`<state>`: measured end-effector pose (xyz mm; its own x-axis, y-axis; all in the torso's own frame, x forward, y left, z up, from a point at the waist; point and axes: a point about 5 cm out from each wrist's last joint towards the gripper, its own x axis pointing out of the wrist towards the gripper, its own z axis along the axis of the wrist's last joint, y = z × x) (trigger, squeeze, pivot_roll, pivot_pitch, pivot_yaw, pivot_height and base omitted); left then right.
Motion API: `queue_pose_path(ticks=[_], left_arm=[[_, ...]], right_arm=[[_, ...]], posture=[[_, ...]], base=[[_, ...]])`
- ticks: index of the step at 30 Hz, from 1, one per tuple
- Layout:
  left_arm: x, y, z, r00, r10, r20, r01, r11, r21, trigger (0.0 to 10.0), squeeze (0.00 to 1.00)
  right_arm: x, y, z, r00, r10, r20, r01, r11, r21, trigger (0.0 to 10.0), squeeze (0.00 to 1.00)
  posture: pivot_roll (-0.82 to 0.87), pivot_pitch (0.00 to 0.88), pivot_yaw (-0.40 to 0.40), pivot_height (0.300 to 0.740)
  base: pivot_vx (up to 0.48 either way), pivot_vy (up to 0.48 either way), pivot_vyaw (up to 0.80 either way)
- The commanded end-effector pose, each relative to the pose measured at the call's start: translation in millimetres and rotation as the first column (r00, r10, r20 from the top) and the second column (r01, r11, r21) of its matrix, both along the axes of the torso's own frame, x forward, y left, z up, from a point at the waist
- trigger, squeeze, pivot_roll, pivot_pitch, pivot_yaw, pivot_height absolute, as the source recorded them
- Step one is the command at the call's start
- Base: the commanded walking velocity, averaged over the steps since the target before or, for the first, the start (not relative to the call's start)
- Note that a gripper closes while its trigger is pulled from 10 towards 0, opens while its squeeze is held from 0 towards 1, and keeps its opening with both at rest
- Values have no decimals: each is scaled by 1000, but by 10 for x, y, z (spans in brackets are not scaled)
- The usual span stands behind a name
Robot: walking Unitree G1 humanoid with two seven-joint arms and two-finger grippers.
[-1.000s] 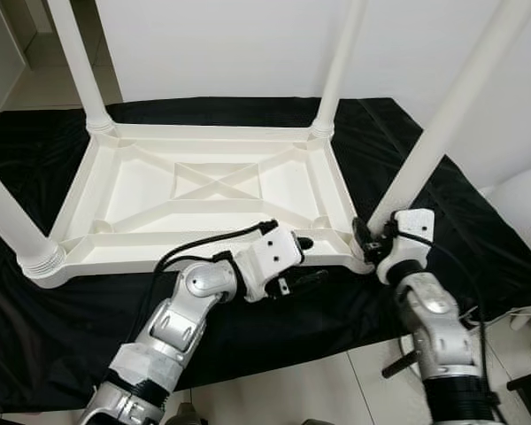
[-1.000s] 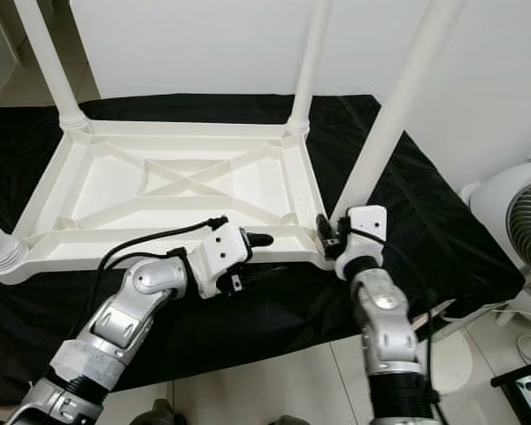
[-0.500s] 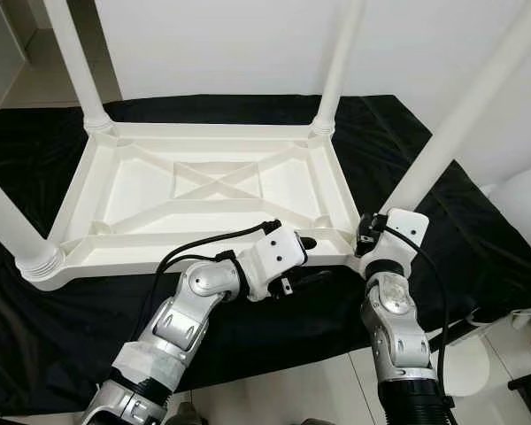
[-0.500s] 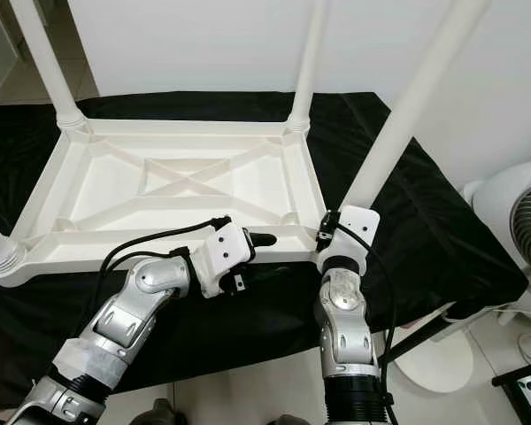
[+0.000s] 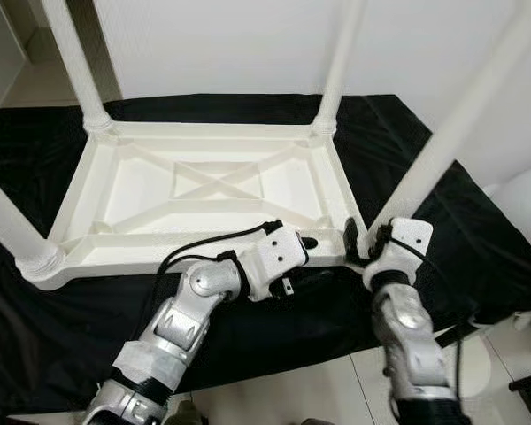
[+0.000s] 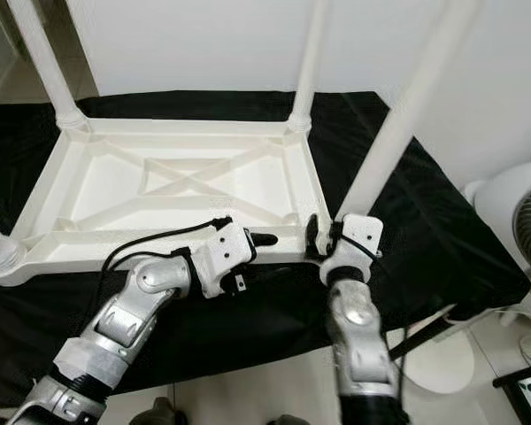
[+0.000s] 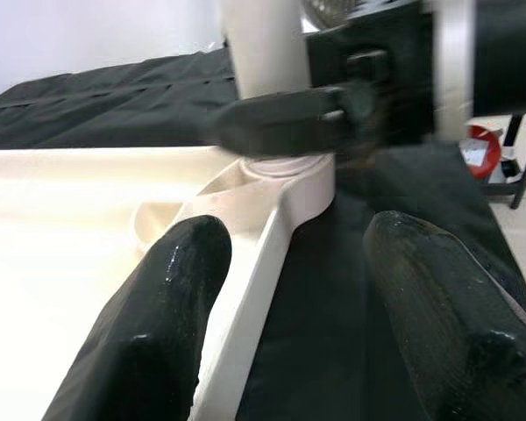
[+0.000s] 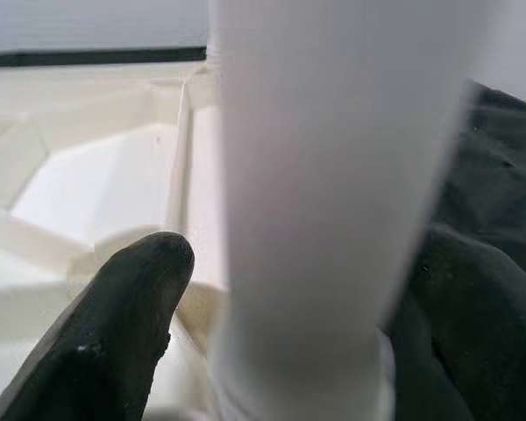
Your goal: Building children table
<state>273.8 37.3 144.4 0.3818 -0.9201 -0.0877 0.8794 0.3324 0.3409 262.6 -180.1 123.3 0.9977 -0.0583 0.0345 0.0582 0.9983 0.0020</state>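
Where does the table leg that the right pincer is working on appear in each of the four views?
Left eye view: table leg rises at the right.
Right eye view: leg stands right of centre.
Left wrist view: leg base behind the right pincer.
Right wrist view: leg between the fingers.
Shared landmark: tabletop's near right corner.

Plain white wall (image 5: 212,44) at the back, pale tiled floor (image 5: 292,390) in front. A big black cloth (image 6: 442,239) is spread over a work table (pretty wrinkled). A white fan (image 6: 518,221) stands off to the right, near the cloth's edge.
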Motion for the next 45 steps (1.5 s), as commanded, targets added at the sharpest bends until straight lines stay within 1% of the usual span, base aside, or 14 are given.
queue_pose_path(ticks=[1, 6, 7, 10, 12, 19, 21, 24, 33, 34, 35, 38, 42, 45], left_arm=[[34, 15, 33, 998, 61, 22, -60, 998, -18, 10000, 0], [39, 10, 44, 998, 60, 23, -59, 998, -19, 10000, 0], [43, 9, 42, 998, 59, 24, -59, 998, -18, 10000, 0], [49, 8, 40, 998, 60, 26, -59, 998, -16, 10000, 0], [76, -11, 64, 997, 64, 33, -63, 998, -22, 10000, 0], [87, -26, 73, 997, 62, 35, -61, 998, -26, 10000, 0], [94, -70, 83, 998, 52, 42, -51, 998, -30, 10000, 0], [94, -100, 96, 998, 47, 47, -45, 998, -34, 10000, 0], [104, -99, 103, 997, 56, 49, -54, 998, -40, 10000, 0], [103, -97, 104, 997, 54, 50, -52, 998, -39, 10000, 0], [103, -95, 104, 997, 53, 51, -51, 998, -39, 10000, 0], [105, -95, 102, 997, 52, 52, -50, 998, -38, 10000, 0], [117, -84, 90, 998, 46, 50, -45, 998, -32, 10000, 0], [114, -88, 85, 998, 43, 48, -42, 999, -30, 10000, 0]], right_arm=[[-37, -81, 21, 997, 77, 26, -76, 996, -40, 10000, 1000], [-12, -272, -4, 992, 124, 8, -122, 989, -88, 10000, 1000], [10, -294, 4, 990, 143, 7, -142, 985, -96, 10000, 0], [31, -308, 16, 986, 168, 8, -167, 981, -99, 10000, 0], [139, -302, 54, 955, 296, -12, -295, 949, -114, 10000, 0], [229, -270, 69, 932, 363, -24, -362, 920, -152, 10000, 0], [312, -156, 44, 900, 434, -45, -435, 886, -157, 0, 0], [330, -77, -15, 875, 479, -74, -484, 865, -133, 0, 0], [278, -115, -108, 874, 479, -87, -486, 868, -101, 0, 0], [276, -139, -108, 883, 462, -84, -469, 877, -104, 3059, 0], [275, -155, -108, 889, 450, -82, -457, 883, -106, 10000, 0], [281, -170, -110, 894, 442, -75, -448, 888, -102, 10000, 0], [282, -178, -48, 961, 278, 3, -277, 959, -62, 10000, 0], [272, -147, -42, 968, 252, 12, -251, 967, -43, 10000, 0]], posture=[[26, 0, -50, 740], [26, 0, -51, 740], [25, 0, -51, 740], [25, 0, -51, 740], [27, 0, -49, 740], [16, 0, -43, 740], [20, 0, -46, 740], [25, 0, -52, 740], [29, 0, -51, 740], [28, 0, -49, 740], [28, 0, -47, 740], [28, 0, -47, 740], [13, 0, -35, 740], [9, 0, -31, 740]], base=[[0, 0, 0], [0, 0, 0], [0, 0, 0], [0, 0, 0], [0, 0, 0], [0, 0, 0], [0, 0, 0], [0, 0, 0], [0, 0, 0], [0, 0, 0], [0, 0, 0], [0, 0, 0], [0, 0, 0], [0, 0, 0]])
